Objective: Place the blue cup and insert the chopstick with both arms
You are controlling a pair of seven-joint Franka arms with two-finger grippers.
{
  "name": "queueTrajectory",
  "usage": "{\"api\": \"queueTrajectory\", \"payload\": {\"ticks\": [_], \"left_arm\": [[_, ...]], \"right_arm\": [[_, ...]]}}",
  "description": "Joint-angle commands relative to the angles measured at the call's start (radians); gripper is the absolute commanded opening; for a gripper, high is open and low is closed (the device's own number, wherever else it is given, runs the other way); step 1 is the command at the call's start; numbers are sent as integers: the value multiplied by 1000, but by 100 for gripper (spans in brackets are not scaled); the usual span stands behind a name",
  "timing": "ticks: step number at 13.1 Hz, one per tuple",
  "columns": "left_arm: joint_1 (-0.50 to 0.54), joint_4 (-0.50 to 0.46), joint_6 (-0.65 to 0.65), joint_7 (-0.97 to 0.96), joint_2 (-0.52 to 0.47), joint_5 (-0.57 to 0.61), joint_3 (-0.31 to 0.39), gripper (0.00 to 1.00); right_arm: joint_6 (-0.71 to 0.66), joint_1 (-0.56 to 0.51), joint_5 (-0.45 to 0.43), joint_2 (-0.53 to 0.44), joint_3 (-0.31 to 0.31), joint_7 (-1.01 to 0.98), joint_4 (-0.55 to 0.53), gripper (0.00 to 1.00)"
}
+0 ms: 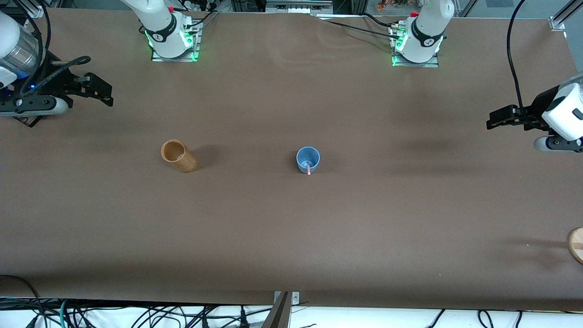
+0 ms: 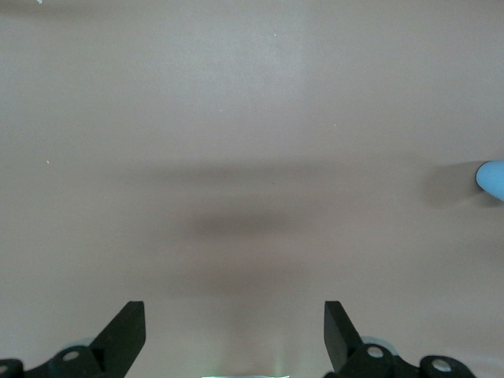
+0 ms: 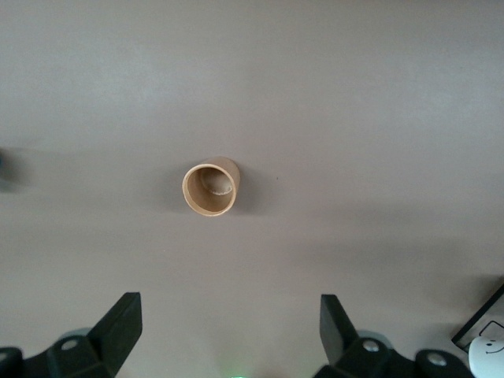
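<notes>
Both arms (image 1: pixel 565 114) up at table ends, jaws apart.

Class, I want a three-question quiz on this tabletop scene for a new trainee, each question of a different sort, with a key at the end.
1. True or false: the chopstick stands inside the blue cup.
2. Multiple choice: the tan wooden cup stands A) on the blue cup, B) beside the blue cup, toward the right arm's end of the table, C) in the right gripper.
3. Fill in: the left gripper is open and holds ____.

Key:
1. True; the stick leans on the rim.
2. B.
3. Nothing; in the left wrist view the fingers are spread over bare table, and both arms wait at the table's ends.
</notes>
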Motion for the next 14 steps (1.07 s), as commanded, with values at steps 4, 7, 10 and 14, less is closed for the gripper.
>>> {"api": "queueTrajectory", "payload": {"ticks": [4, 7, 10, 14], "left_arm": [[-4, 2, 2, 14, -2, 19, -3, 100], [-5, 2, 2, 13, -2, 17, -3, 100], [-5, 2, 2, 14, -2, 16, -3, 100], [-5, 2, 2, 14, -2, 17, -3, 100]], "right_arm": [[-2, 3, -97, -11, 20, 19, 13, 100], [7, 39, -112, 35, 20, 25, 13, 100], [-1, 33, -86, 40, 16, 25, 13, 100], [-1, 38, -59, 38, 17, 103, 15, 100]]}}
